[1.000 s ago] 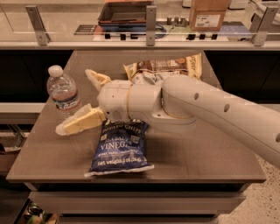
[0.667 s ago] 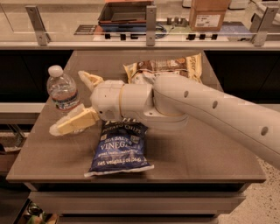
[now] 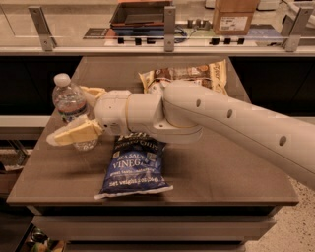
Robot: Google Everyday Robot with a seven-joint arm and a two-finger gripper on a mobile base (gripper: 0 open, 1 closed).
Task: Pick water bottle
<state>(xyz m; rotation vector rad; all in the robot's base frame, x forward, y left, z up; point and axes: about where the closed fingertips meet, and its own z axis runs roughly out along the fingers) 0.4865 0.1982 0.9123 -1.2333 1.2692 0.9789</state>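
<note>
Standing on the table: the water bottle (image 3: 69, 101) is seen upright near the left edge of the brown table (image 3: 221, 167), with its white cap (image 3: 62, 78) screwed on
Gripper: the gripper (image 3: 67, 114) is placed around the bottle, at the left end of the white arm (image 3: 236, 123), which is stretched across from the right
Fingers: they are spread apart, with the near finger (image 3: 74, 134) laid across the front of the bottle's lower part and the far finger (image 3: 96, 92) seen behind it; the bottle is set between them, and whether either one is pressed against it cannot be told
Blue chip bag (image 3: 135, 167): laid flat near the front edge, its top covered by the wrist, just right of the bottle
Brown chip bag (image 3: 184, 74): laid at the back of the table, partly hidden behind the arm
Counter beyond: a cardboard box (image 3: 235, 15) and a dark tray (image 3: 140, 12) are seen past the rail posts (image 3: 170, 24)
</note>
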